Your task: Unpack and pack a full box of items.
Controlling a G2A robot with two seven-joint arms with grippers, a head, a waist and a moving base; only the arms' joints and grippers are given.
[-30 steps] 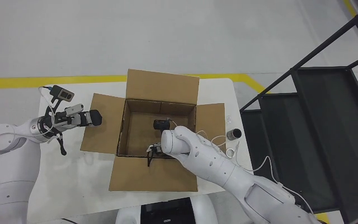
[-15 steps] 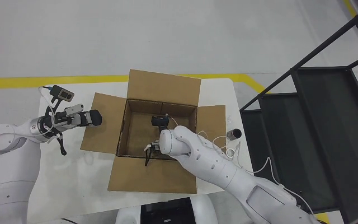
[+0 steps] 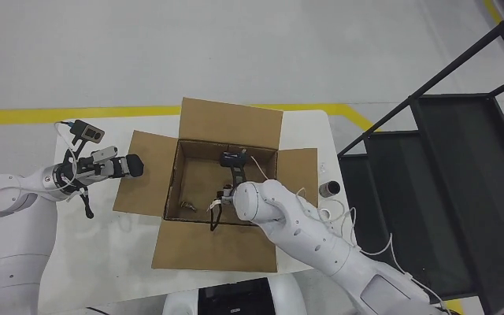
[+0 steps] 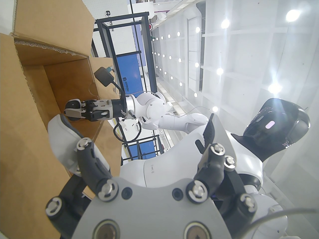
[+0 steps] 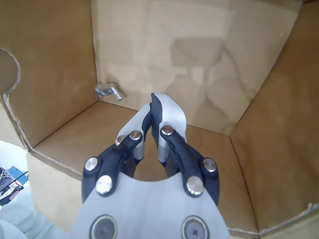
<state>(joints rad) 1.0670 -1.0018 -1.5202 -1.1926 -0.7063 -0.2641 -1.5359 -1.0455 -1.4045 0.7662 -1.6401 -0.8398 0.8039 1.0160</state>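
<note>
End effector (R) point(image 5: 152, 109) closed, tilted down inside box point(image 3: 177, 177).

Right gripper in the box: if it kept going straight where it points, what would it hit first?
Probably bare cardboard inside the box, ahead of the right gripper. Whether floor or wall is unclear. The small metal piece lies off to one side.

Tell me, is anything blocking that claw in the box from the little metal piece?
Nothing visible: only bare cardboard lies between the right gripper and the small metal piece in a corner of the box.
</note>
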